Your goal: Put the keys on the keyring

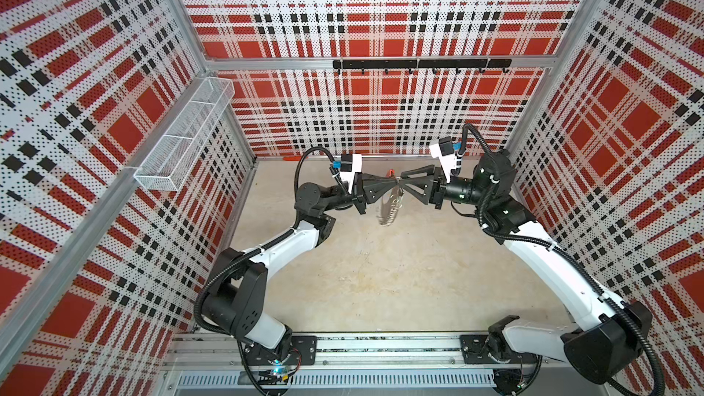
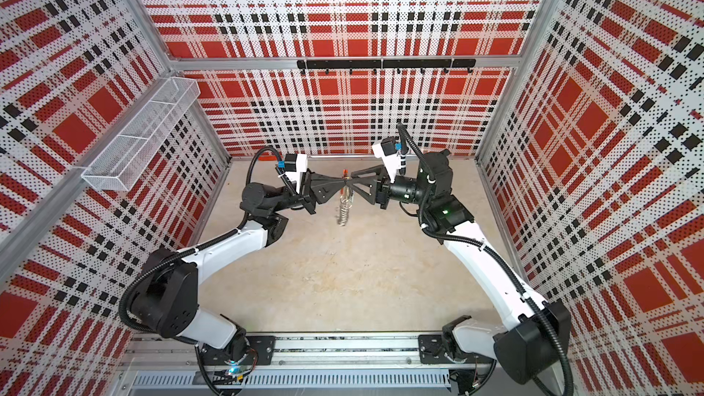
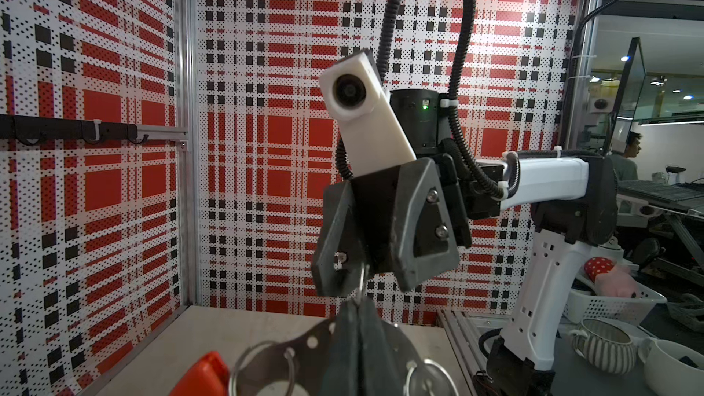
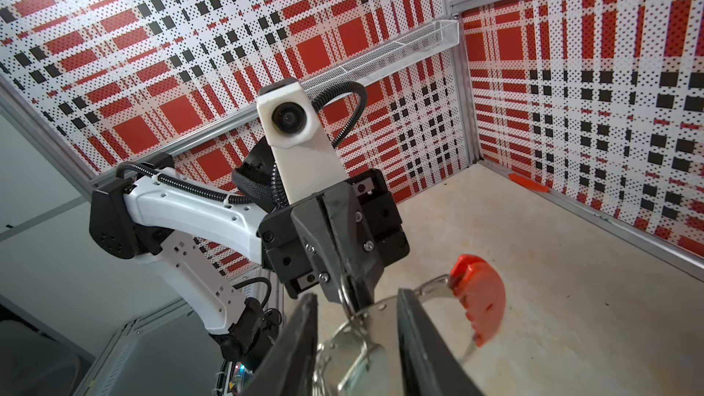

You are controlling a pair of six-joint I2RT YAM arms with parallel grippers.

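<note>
The left pincer (image 4: 352,295) clamps the keyring (image 1: 389,205) above the desk's (image 1: 381,280) 12 o'clock side, the right pincer (image 3: 367,280) gapes astride it; no key visible, threading judged outstanding.

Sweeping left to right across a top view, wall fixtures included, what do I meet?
Wire basket → left gripper → right gripper. The keyring hangs where their tips meet, so it is left out of the order.
</note>
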